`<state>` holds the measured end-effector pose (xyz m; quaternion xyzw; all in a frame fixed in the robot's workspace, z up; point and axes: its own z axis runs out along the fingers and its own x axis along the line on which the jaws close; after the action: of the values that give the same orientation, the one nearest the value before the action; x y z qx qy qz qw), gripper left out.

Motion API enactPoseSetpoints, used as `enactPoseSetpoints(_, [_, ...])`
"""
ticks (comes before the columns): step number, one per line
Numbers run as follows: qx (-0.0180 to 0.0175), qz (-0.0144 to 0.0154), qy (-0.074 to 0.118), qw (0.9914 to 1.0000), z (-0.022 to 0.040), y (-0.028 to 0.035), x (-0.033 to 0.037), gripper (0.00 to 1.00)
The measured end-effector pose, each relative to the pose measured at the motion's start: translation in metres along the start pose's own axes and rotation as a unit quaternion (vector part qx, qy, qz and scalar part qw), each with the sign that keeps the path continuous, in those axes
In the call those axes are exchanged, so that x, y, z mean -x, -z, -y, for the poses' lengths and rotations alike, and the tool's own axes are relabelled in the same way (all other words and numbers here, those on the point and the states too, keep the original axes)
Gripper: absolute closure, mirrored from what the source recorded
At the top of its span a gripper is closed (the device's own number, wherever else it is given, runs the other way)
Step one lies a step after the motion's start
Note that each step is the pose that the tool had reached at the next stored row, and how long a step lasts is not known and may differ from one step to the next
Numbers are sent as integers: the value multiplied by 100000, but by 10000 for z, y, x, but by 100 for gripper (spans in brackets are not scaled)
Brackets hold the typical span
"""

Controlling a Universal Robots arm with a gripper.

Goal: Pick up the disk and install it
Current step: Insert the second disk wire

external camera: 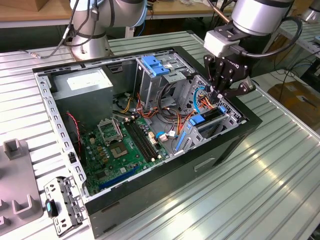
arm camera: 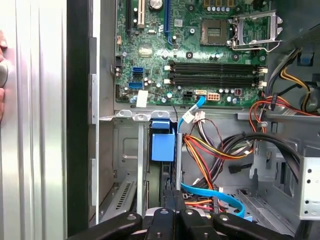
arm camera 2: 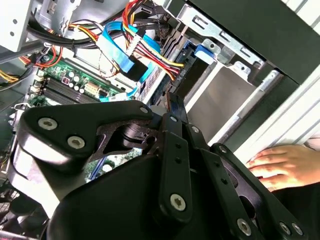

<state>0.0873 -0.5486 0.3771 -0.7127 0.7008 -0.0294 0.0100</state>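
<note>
The disk [external camera: 212, 115], dark with bright blue side rails, stands on edge in the drive cage at the corner of the open computer case [external camera: 150, 200] on the exterior view's right. Its blue end [arm camera: 162, 144] shows in the first wrist view, its dark body [arm camera 2: 192, 75] in the second wrist view. My gripper [external camera: 216, 98] hangs just above the disk's upper edge, its black fingers drawn together. In both wrist views the gripper [arm camera 2: 172, 101] [arm camera: 174, 194] looks shut with nothing between the tips. Whether the tips touch the disk I cannot tell.
Bundles of red, yellow and blue cables [external camera: 170, 117] run beside the cage. A lighter blue latch plate [external camera: 155, 65] tops the tall bay. The green motherboard [external camera: 120, 145] fills the case floor. A person's hand [arm camera 2: 282, 165] rests on the table outside the case wall. Grey fixtures [external camera: 15, 190] lie at the left.
</note>
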Motion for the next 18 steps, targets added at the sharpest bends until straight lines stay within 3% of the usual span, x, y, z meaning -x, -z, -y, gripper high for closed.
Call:
enactPoseSetpoints(3, [-3,-8,1,100000,5,84,-3,89])
enactPoseSetpoints(5, [36,-84,1,100000,8,85,-3,89])
enactPoseSetpoints(9, [332,-1053,64,99994,20,90,33,89])
enactPoseSetpoints(18, [525,-1380,91,99989,33,196,90,89])
